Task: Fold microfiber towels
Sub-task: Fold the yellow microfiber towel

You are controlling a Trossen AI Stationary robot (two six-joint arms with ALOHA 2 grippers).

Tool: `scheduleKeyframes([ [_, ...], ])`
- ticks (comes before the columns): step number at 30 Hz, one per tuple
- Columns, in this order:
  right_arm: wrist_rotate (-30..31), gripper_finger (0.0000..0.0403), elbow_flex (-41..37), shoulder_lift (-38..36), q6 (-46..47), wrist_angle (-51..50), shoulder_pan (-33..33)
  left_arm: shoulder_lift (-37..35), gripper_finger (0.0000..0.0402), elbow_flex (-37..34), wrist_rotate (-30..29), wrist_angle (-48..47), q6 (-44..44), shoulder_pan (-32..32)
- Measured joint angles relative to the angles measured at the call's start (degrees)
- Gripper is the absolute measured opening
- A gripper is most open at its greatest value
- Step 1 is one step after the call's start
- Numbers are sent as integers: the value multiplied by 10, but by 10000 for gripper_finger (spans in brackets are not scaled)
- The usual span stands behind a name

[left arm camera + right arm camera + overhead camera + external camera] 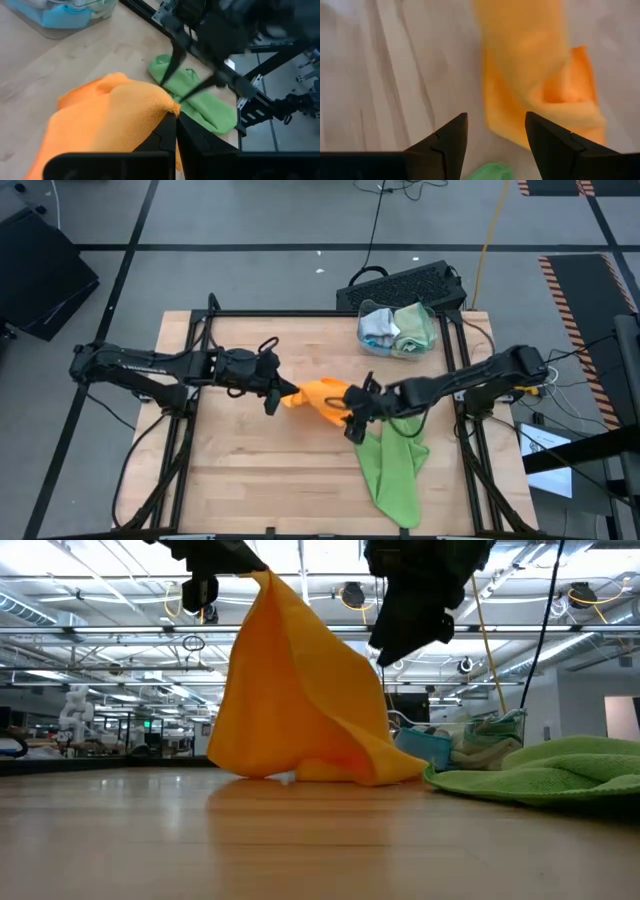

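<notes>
While pinched, soft orange towel [300, 690] peaks, tent-shaped

Colours as I see them from the console: orange towel [322, 398] plain bright orange, no pattern. Green towel [392, 470] plain lime green, slightly nubbly. Desk [250, 470] pale wood with fine lengthwise grain and plank seams. Left pincer [281, 393] and right pincer [349, 419] both matt black. Far-right clear bin [398, 330] holds light blue, grey and sage green cloths.
</notes>
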Motion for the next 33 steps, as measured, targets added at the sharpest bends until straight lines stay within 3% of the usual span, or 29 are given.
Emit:
scheduleKeyframes([
  [5, -1, 192, -14, 47, -13, 70, 17, 0, 4, 0, 0, -6, 22, 5],
  [11, -11, 192, -98, 74, 14, 235, 24, 0, 5, 0, -5, -54, 21, 5],
  [16, 55, 192, -161, 80, 12, 303, 19, 0, 9, 0, -35, -144, -29, 6],
  [19, 62, 192, -194, 82, 9, 341, 5, 0, 6, 0, -54, -177, -53, 6],
  [25, 34, 192, -237, 98, 9, 405, -17, 0, 8, 0, -66, -196, -80, 20],
  [33, -29, 192, -237, 133, 7, 468, -27, 0, 8, 0, -69, -192, -78, 40],
])
